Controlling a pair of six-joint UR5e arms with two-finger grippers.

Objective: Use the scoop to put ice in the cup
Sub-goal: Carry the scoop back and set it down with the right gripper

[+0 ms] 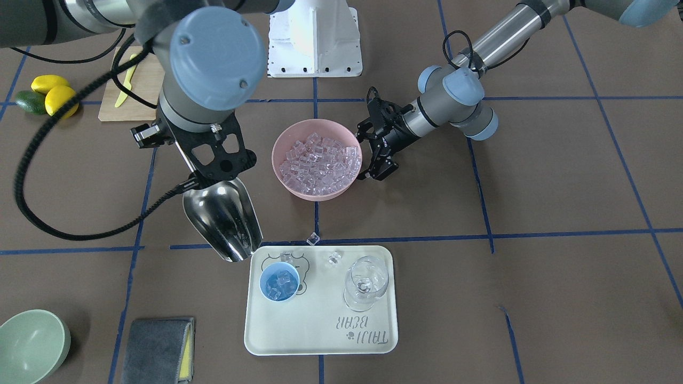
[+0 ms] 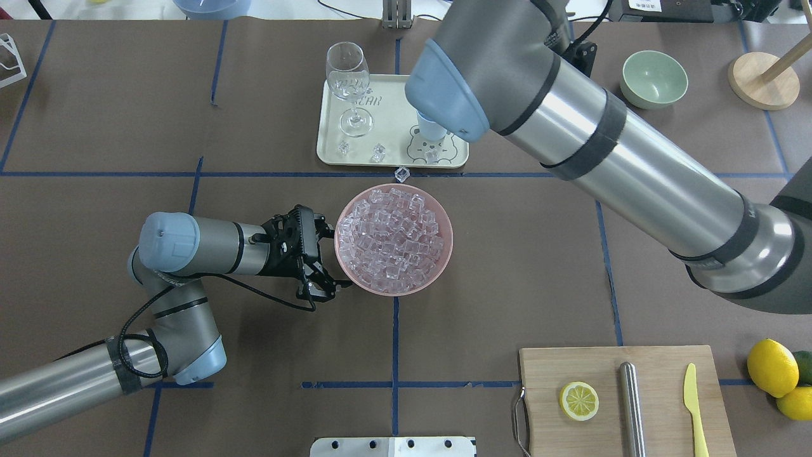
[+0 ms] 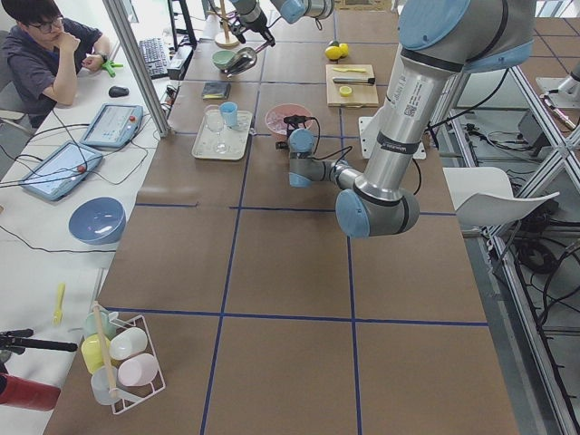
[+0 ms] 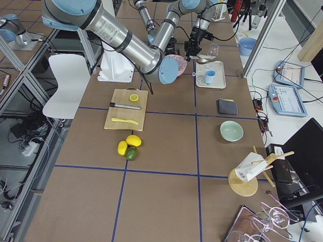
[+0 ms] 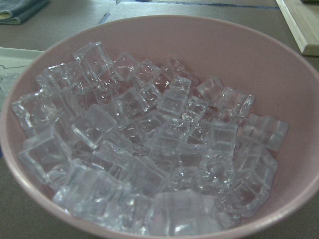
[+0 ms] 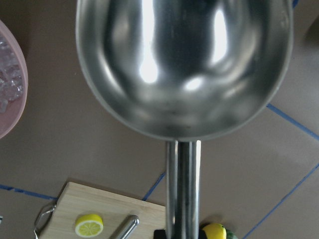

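Steel scoop (image 1: pixel 224 221) hangs empty, mouth tilted down, over the tray's (image 1: pixel 320 330) corner just beside the blue cup (image 1: pixel 265 278), its handle clamped in the right claw (image 1: pixel 211 169). Ice (image 1: pixel 282 284) lies in the cup; more fills the pink bowl (image 1: pixel 277 172) mid-counter, where the left claw (image 1: pixel 369 154) stands spread wide at the rim. The tray, near the counter's operator-side edge, reads "TAIJI BEAR".

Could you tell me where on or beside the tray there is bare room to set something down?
The tray is free along its lettered edge, past the cup and glass. The table beside the glass end is bare too. The edge nearest the bowl is crowded: loose ice lies there, and the scoop hangs by the cup-side corner.
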